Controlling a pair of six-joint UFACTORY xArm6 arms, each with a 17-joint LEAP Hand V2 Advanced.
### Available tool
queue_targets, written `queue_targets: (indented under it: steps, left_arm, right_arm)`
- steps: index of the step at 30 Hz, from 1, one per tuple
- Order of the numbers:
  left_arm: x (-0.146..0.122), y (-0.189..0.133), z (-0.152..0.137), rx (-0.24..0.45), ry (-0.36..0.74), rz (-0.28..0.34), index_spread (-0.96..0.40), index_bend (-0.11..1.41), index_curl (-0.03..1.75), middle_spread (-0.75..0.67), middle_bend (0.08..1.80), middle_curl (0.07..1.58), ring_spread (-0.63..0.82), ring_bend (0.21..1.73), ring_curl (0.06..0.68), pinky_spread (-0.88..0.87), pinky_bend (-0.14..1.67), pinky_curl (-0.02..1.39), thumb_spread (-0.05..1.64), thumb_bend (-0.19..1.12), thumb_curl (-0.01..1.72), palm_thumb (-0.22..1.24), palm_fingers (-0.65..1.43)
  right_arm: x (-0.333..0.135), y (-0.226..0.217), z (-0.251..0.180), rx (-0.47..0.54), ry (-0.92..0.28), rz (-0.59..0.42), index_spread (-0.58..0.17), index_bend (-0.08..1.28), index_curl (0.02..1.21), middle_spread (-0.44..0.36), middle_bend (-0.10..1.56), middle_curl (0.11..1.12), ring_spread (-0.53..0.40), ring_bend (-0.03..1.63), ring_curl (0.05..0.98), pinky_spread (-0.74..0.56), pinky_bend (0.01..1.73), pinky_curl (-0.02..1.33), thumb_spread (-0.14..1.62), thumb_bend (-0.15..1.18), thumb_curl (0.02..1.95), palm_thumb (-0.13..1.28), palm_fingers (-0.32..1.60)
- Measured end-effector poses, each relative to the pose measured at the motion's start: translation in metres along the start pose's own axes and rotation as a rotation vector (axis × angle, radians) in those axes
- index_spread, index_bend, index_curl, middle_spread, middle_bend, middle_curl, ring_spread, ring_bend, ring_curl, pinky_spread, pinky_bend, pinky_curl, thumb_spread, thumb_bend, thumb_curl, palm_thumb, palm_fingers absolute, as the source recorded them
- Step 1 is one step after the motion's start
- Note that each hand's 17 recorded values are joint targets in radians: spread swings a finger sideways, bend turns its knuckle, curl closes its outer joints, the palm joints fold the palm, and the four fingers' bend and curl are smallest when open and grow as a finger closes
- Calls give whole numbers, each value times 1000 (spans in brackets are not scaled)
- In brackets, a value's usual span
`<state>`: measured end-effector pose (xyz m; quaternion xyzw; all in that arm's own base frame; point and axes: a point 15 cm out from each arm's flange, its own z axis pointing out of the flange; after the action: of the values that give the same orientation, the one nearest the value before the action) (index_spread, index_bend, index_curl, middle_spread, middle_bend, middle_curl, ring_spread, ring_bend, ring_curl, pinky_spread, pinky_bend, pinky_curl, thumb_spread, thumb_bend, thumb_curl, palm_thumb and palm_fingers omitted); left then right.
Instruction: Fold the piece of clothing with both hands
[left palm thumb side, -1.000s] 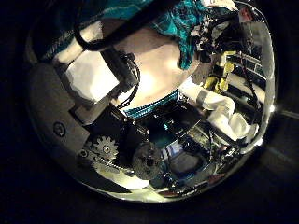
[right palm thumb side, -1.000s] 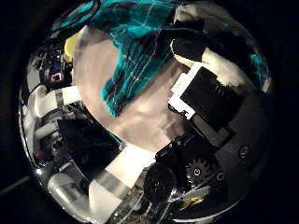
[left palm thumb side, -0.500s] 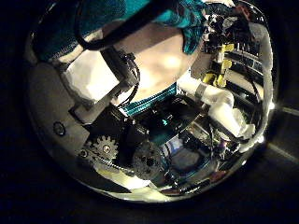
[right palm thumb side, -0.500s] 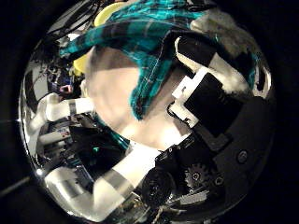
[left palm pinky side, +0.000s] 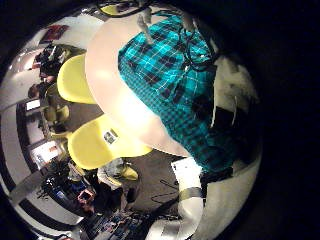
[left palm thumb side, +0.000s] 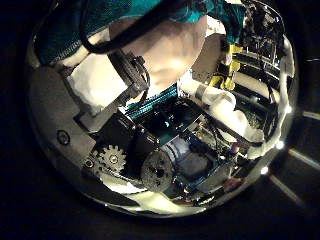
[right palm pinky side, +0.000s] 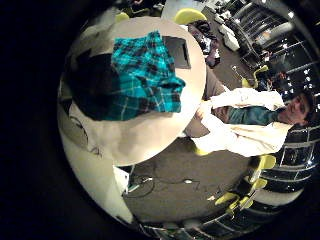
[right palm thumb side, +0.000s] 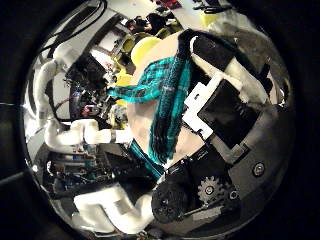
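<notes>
The round tabletop (left palm pinky side: 112, 85) takes up only part of both little-finger-side views, with bare surface showing round the cloth on the side toward its near edge (right palm pinky side: 130, 135). The garment (left palm pinky side: 175, 80), a checked piece of clothing, is spread over much of the tabletop. One end lies toward the far edge, and the other end runs up close under the left palm. In the right little-finger-side view the garment (right palm pinky side: 148, 68) covers one side of the tabletop and reaches its edge, and a dark shape covers the part of it nearest that palm.

In the right thumb-side view a long fold of the garment (right palm thumb side: 160, 95) is raised off the tabletop. It runs as a narrow band from beside the fingers down past the palm.

Two chairs (left palm pinky side: 75, 75) stand just beside the edge of the table, one next to the other (left palm pinky side: 100, 145).

The right hand (right palm thumb side: 225, 110) has its fingers (right palm thumb side: 225, 60) bent over the top end of the raised fold and appears to be grasping it. The left hand (left palm thumb side: 110, 110) sits right over the cloth, with its fingers (left palm pinky side: 232, 95) lying across the checked fabric. A strip of the garment (left palm thumb side: 150, 8) shows just past them. From these views I cannot tell whether that hand is clenched on the cloth or only resting on it.
</notes>
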<state>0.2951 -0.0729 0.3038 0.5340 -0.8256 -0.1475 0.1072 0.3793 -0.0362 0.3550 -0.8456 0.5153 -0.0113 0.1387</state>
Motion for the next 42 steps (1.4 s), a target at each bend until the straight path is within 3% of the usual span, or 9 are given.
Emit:
queue_targets:
  steps: [6,13,21,26,29,30,31,33,42]
  left_arm:
    - [-24,-27,-23,43,15,-55,-373,170,1624,-744,745,1192,-463,1378,523,-629,1152,746,1082,-13,643,804,1001]
    - [-73,-100,-41,44,29,-128,-365,173,1621,-747,751,1193,-458,1375,525,-626,1142,750,1078,-11,644,812,990]
    - [-126,-170,-4,-45,6,-199,-356,173,1608,-742,755,1192,-458,1379,530,-627,1118,765,1063,-24,626,794,944]
    - [-160,-202,19,13,-25,-292,-356,174,1553,-728,733,1151,-475,1285,512,-637,1048,761,1052,-39,588,714,775]
    - [-181,-214,28,56,-19,-363,-355,150,1483,-689,604,1108,-477,1274,520,-634,1044,776,1061,-34,565,675,576]
    - [-187,-218,28,79,-16,-381,-343,105,1406,-617,428,1064,-453,1206,505,-616,1037,783,1069,-50,542,622,239]
    - [-192,-222,25,105,-14,-395,-337,102,1381,-587,394,1056,-434,1200,516,-604,1048,793,1076,-47,534,612,188]
    - [-206,-226,14,172,-13,-428,-299,111,1255,-447,258,979,-339,1134,471,-542,974,767,1090,-49,496,549,31]
    - [-225,-203,-31,301,9,-464,-116,134,861,71,152,706,3,946,369,-90,637,646,1079,-44,373,358,-93]
  right_arm:
    - [10,-48,7,-6,-19,11,-325,986,992,-177,1237,889,-237,1374,722,-222,1190,959,1127,-5,826,1071,1052]
    - [27,-130,39,-31,-39,20,-321,983,1002,-175,1235,895,-236,1366,728,-216,1159,1003,1127,-8,870,1069,1047]
    - [56,-190,120,-115,-28,85,-320,992,1013,-177,1231,906,-240,1363,738,-229,1108,1038,1127,-30,882,997,1019]
    - [90,-227,159,2,61,138,-329,927,1004,-186,1191,889,-248,1325,717,-277,1051,995,1162,-39,765,866,975]
    - [117,-241,173,73,107,197,-358,695,934,-204,1042,821,-274,1290,689,-385,1014,935,1203,-32,681,801,711]
    - [124,-244,172,96,121,210,-375,556,898,-210,970,798,-285,1310,683,-418,1047,918,1212,-28,658,791,582]
    - [134,-245,169,118,135,226,-398,438,846,-220,847,756,-289,1286,673,-393,1042,920,1230,-26,625,769,322]
    - [154,-241,164,141,153,256,-425,382,782,-225,753,709,-280,1218,639,-329,978,903,1245,-24,595,754,140]
    - [194,-211,98,177,183,324,-475,234,541,-208,497,524,-147,987,469,81,839,789,1251,-32,445,592,128]
